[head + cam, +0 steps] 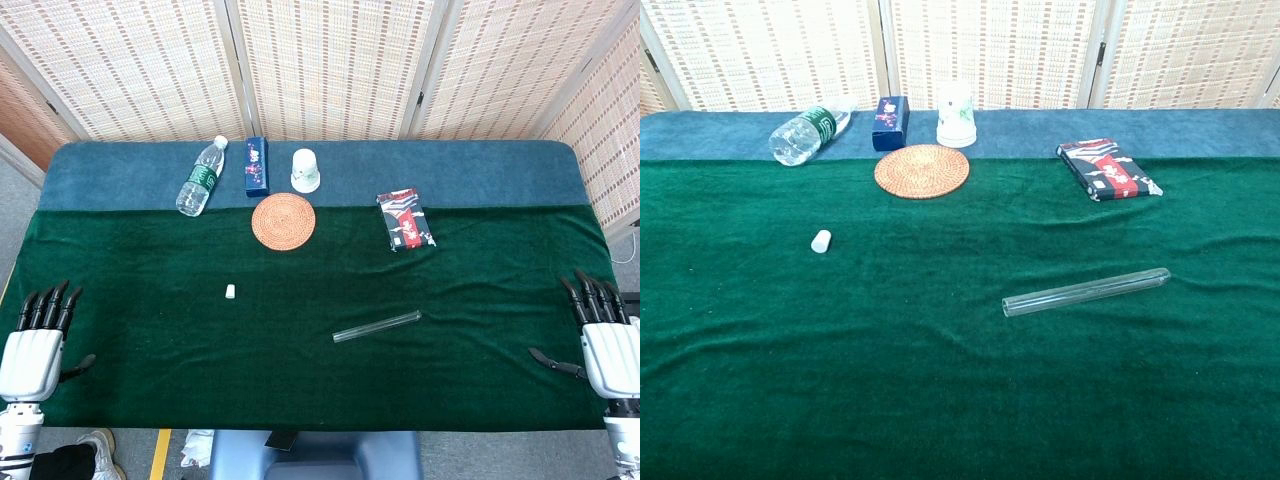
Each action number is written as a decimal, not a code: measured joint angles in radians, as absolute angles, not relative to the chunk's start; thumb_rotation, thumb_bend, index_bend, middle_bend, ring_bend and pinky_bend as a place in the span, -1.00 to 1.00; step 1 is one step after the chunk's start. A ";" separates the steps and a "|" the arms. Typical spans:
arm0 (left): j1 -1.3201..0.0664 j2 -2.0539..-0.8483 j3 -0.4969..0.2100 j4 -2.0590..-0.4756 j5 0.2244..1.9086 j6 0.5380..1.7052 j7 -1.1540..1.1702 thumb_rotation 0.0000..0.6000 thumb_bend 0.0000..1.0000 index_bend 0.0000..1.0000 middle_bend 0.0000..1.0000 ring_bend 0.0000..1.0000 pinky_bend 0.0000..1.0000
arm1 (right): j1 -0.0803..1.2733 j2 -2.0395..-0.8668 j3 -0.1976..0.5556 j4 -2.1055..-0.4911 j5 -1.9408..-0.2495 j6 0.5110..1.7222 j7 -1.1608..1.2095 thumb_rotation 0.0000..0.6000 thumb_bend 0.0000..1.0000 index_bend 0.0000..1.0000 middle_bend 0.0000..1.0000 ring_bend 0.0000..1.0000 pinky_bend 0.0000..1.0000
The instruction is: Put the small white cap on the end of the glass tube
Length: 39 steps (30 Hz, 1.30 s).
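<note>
The small white cap (230, 291) (820, 241) lies on the green cloth, left of centre. A clear glass tube (377, 326) (1086, 291) lies on its side right of centre, tilted up toward the right. My left hand (38, 340) hovers over the table's near left edge, fingers apart and empty, far from the cap. At the near right edge my right hand (600, 335) is likewise spread and holds nothing, well right of the tube. Neither hand shows in the chest view.
Along the back stand a lying water bottle (201, 176) (805, 132), a blue box (257, 165) (890, 122), a white cup (305, 170) (956, 114), a woven coaster (283, 221) (922, 170) and a red-black packet (405, 219) (1110, 170).
</note>
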<state>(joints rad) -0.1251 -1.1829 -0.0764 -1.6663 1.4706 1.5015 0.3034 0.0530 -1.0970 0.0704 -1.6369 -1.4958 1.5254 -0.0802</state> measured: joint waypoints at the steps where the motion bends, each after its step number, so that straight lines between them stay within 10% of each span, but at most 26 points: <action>1: -0.126 -1.184 -0.076 -1.665 1.471 1.501 0.303 1.00 -0.69 -0.83 -0.93 -1.00 -1.00 | 0.052 -1.097 0.070 -1.637 -1.497 1.526 -0.079 0.34 -0.92 -1.00 -1.00 -0.99 -1.00; 22: -0.185 -1.176 -0.085 -1.662 1.524 1.459 0.314 1.00 -0.69 -0.57 -0.52 -0.59 -0.97 | 0.053 -1.099 0.064 -1.637 -1.527 1.529 -0.055 0.33 -0.92 -1.00 -1.00 -0.97 -1.00; 34: -0.368 -1.206 -0.137 -1.556 1.570 1.291 0.248 1.00 -0.70 -0.19 0.48 0.37 0.27 | 0.061 -1.094 0.064 -1.643 -1.540 1.522 -0.053 0.34 -0.92 -1.00 -1.00 -0.96 -1.00; 39: -0.448 -1.248 -0.150 -1.500 1.572 1.203 0.234 1.00 -0.70 -0.22 0.61 0.50 0.42 | 0.064 -1.097 0.064 -1.640 -1.536 1.514 -0.050 0.33 -0.92 -1.00 -1.00 -0.96 -1.00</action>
